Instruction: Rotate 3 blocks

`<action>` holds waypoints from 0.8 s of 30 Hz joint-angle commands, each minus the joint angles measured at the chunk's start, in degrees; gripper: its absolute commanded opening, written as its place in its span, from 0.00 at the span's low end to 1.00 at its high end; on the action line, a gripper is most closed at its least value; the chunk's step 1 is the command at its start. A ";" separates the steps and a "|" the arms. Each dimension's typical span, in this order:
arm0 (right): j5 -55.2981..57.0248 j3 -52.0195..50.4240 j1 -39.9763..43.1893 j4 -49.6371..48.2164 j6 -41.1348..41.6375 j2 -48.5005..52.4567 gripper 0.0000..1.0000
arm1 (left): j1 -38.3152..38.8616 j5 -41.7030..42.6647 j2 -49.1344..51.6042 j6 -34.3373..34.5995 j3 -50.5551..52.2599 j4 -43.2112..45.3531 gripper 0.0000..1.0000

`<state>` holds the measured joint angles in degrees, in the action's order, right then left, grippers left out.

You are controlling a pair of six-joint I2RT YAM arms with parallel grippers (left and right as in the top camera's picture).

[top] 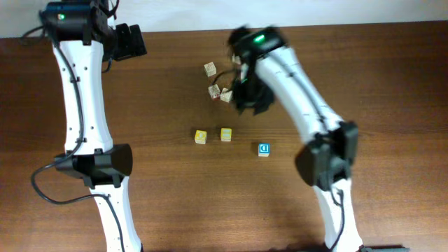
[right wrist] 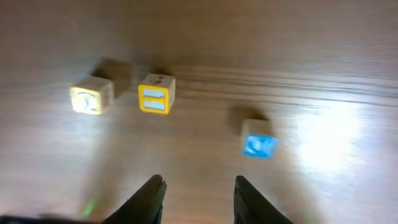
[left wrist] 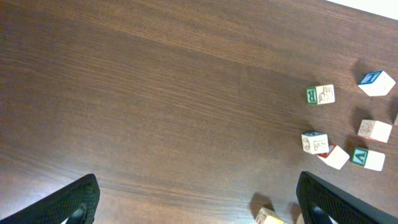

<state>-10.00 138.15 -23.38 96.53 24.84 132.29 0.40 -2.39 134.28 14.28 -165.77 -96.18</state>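
The three blocks lie in a loose row at mid-table: a yellow-faced block (top: 201, 137), a second yellow-faced block (top: 226, 134) and a blue-faced block (top: 264, 149). The right wrist view shows them ahead of the fingers, blurred: the left yellow block (right wrist: 91, 98), the middle yellow block (right wrist: 156, 94) and the blue block (right wrist: 259, 142). My right gripper (top: 250, 101) (right wrist: 199, 190) hovers behind the row, open, with only bare wood between its fingers. At the far left corner my left gripper (top: 130, 42) (left wrist: 202, 205) stands wide open and holds nothing.
Three cream cubes (top: 215, 92) sit just left of the right gripper, one of them further back (top: 210, 68). Several lettered cubes (left wrist: 320, 94) lie at the right of the left wrist view. A white wall runs along the table's far edge (top: 315, 28).
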 commanded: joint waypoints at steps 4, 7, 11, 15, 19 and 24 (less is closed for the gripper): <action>-0.87 -0.09 2.01 0.83 -4.28 -7.32 0.41 | 0.33 0.00 -2.51 -0.90 -1.22 -0.52 0.99; -0.09 -7.28 1.97 0.83 -4.26 -7.32 0.40 | 0.33 0.00 -2.51 -0.90 -1.14 -0.52 0.99; 0.15 -20.61 2.12 -0.61 -4.04 -7.34 0.39 | 0.33 0.00 -2.51 -0.90 -1.14 -0.52 0.99; 2.10 -27.67 1.11 -5.27 -3.82 -7.34 0.39 | 0.33 0.00 -2.51 -0.90 -1.14 -0.52 0.99; 3.37 -33.31 -0.42 -9.25 -3.13 -7.34 0.35 | 0.33 0.00 -2.51 -0.90 -1.14 -0.52 0.99; 3.39 -37.99 -0.57 -14.08 -3.10 -7.34 0.30 | 0.33 0.00 -2.51 -0.90 -1.14 -0.52 0.99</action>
<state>-7.77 102.15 -23.86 83.83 21.23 125.21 0.62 -2.39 133.56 14.28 -165.99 -96.66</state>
